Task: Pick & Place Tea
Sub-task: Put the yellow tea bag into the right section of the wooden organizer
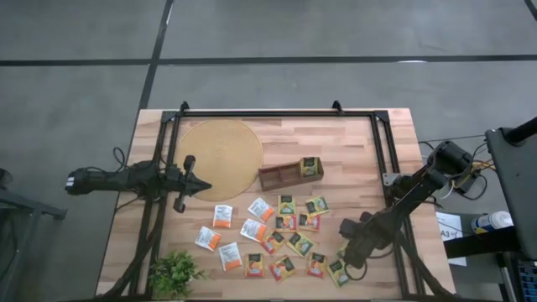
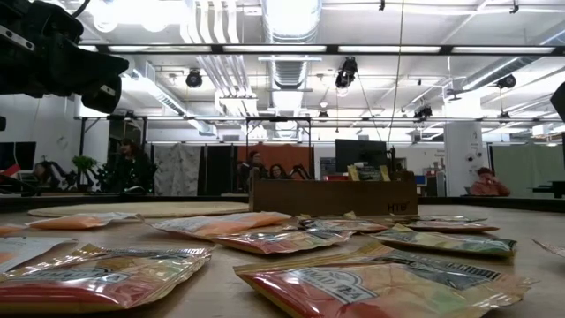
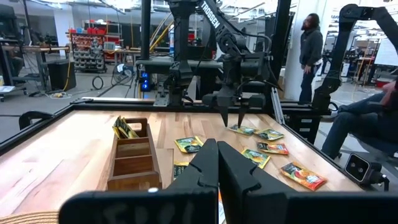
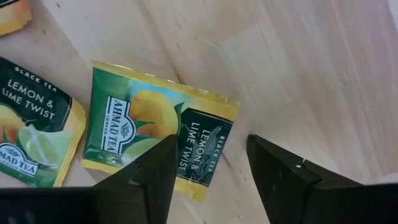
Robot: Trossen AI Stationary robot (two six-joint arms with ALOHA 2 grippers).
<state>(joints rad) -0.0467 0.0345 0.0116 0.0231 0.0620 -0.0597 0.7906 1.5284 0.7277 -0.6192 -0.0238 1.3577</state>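
Several tea sachets (image 1: 277, 239), green, orange and white, lie flat on the wooden table's near middle. A few green ones (image 1: 312, 166) stand in the right end of the wooden tray (image 1: 281, 175). My right gripper (image 1: 348, 256) points down, open, just above a green lemon-and-lime sachet (image 4: 155, 124) at the near right of the spread. Its fingers (image 4: 155, 177) stand over that sachet's dark end, apart from it as far as the right wrist view shows (image 3: 233, 119). My left gripper (image 1: 197, 186) waits at the table's left, shut and level, holding nothing.
A round woven mat (image 1: 220, 155) lies at the far left, beside the tray. A small green plant (image 1: 174, 273) stands at the near left corner. A second green sachet (image 4: 31, 130) lies close beside the one under my right gripper. People stand beyond the table.
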